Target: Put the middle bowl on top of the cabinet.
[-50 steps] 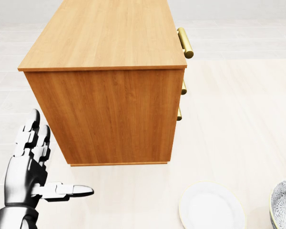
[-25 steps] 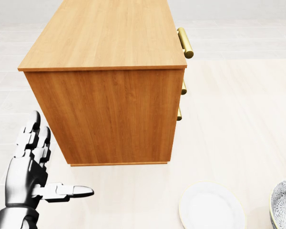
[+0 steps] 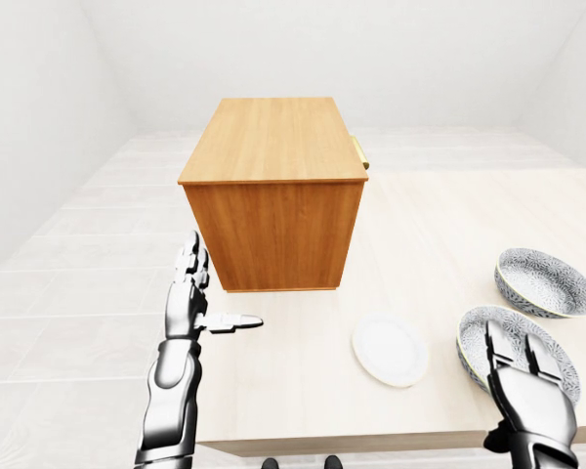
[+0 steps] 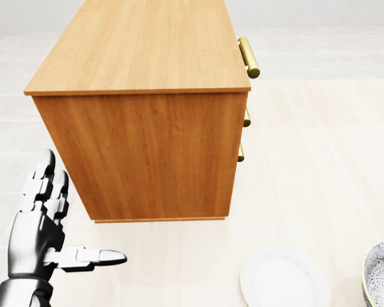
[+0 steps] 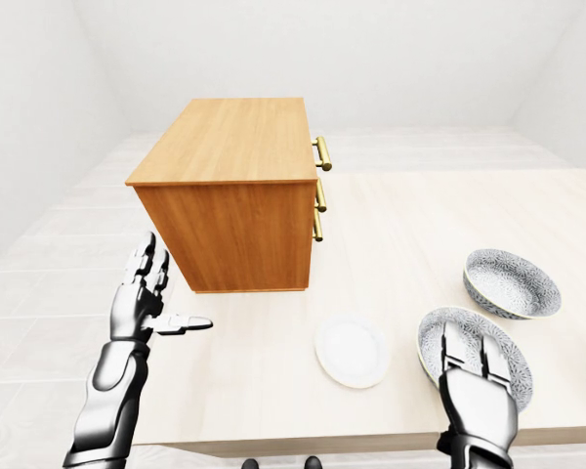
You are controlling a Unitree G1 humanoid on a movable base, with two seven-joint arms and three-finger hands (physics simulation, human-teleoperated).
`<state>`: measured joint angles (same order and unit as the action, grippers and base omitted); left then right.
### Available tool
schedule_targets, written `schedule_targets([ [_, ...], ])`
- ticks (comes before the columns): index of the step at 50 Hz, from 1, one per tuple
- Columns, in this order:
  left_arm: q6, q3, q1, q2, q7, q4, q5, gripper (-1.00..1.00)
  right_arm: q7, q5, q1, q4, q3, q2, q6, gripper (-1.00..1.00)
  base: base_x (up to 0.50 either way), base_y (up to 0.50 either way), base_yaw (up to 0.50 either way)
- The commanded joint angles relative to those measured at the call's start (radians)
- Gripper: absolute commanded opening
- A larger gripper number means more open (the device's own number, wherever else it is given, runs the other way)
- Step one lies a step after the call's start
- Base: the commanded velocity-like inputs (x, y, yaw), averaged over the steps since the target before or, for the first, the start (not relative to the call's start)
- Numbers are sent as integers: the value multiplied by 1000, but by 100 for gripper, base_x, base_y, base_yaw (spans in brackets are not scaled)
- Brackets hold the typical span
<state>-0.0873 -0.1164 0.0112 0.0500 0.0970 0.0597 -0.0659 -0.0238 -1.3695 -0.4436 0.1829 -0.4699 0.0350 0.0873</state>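
A wooden cabinet (image 3: 273,186) with brass handles (image 5: 322,154) stands on the pale table (image 3: 439,225); nothing lies on its flat top. Lower right in the left-eye view are a white plate (image 3: 390,350), a patterned bowl (image 3: 472,347) right of it, and a second patterned bowl (image 3: 545,281) farther up and right. My right hand (image 3: 511,344) hovers open over the nearer bowl, hiding part of it; whether it touches is unclear. My left hand (image 3: 213,291) is open and holds nothing, thumb pointing right, left of the cabinet's lower corner.
The table's near edge (image 3: 371,442) runs along the bottom of the eye views. White tiled floor (image 3: 68,283) and white walls surround the table. Bare tabletop lies between the cabinet and the dishes.
My left hand has sunk very slightly in the head view. The cabinet, plate and bowls have not moved.
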Motion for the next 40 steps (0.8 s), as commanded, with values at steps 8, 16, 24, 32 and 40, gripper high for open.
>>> schedule_targets([
  [8,0,0,6,-1,0,10,0,100,10,10,-9,21,-13,-10,0,40,0,0,0],
  [16,0,0,7,-1,0,9,0,100,9,8,-13,25,-18,-17,0,9,0,0,0],
  [24,0,-3,-9,0,-4,-19,2,100,9,6,-16,31,-22,-22,0,-1,0,0,0],
  [32,0,-1,-2,1,-6,4,2,100,13,6,-18,37,-26,-26,0,-7,0,0,0],
  [40,0,1,0,0,-7,8,4,100,14,3,-31,50,-31,-33,0,-25,0,0,0],
])
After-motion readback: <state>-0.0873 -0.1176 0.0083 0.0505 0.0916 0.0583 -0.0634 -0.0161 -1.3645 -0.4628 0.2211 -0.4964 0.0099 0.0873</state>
